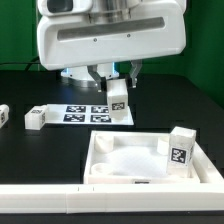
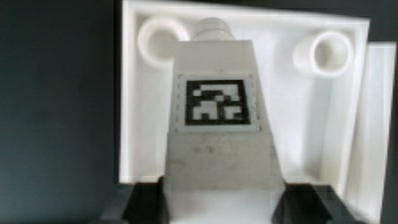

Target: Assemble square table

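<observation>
Long white border bar point(image 1: 100, 200) runs across the front of the exterior view, closest to that camera. Just behind it: square tabletop point(image 1: 125, 162), white, tray-like, raised rim, lying flat on the black table point(image 1: 30, 160). Whether bar and tabletop touch, cannot tell.

Tilted leg point(image 1: 180, 149), white block with a black-white tag, sits at the tabletop's side toward the exterior view's right, leaning a little. Inside the tray or up on the rim: cannot tell.

Farther back, marker board point(image 1: 93, 113) lies flat with four tags showing. Gripper point(image 1: 119, 86) hangs over the board's corner toward the exterior view's right, fingers clamped on the gripped leg point(image 1: 119, 102). That leg is roughly upright, tag facing the camera. Its lower end is in the air, well above the board.

Loose leg point(image 1: 37, 118) lies on the table just beside the marker board, toward the exterior view's left. Cut-off leg point(image 1: 4, 115) is at the frame edge, only partly seen.

Wrist view: gripped leg fills the middle, its tag point(image 2: 215, 102) square-on, dark fingers point(image 2: 134, 205) pressing either side of its near end. Behind it the tabletop, two round corner sockets point(image 2: 160, 45) visible
</observation>
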You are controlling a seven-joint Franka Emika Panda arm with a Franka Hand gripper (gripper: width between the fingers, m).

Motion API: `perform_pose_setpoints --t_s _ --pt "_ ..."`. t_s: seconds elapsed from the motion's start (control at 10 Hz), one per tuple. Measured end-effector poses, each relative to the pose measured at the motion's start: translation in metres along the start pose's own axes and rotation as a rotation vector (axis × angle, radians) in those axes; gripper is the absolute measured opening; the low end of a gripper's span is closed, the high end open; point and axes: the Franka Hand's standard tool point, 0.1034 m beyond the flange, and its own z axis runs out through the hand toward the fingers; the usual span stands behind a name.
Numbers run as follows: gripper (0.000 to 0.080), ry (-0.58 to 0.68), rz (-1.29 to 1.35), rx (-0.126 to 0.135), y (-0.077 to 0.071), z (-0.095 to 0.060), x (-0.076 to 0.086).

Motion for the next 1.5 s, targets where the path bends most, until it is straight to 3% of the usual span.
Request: perform_pose_setpoints --t_s 0.2,0.5,0.7,1.1,1.3,1.5 --pt "0.0281 0.111 0.002 -0.028 0.005 0.002 0.0" --pt "0.0281 0.293 -0.038 -0.087 0.027 0.0 0.018" --pt "0.0281 0.284 -0.024 -0.069 0.036 -0.004 0.028" --pt "0.0281 0.281 -0.022 -0.072 0.036 -0.001 0.028" --pt "0.0281 0.322 -0.06 -0.111 0.029 0.004 0.054" --pt "0.0281 0.344 -0.061 -0.118 0.029 0.007 0.056"
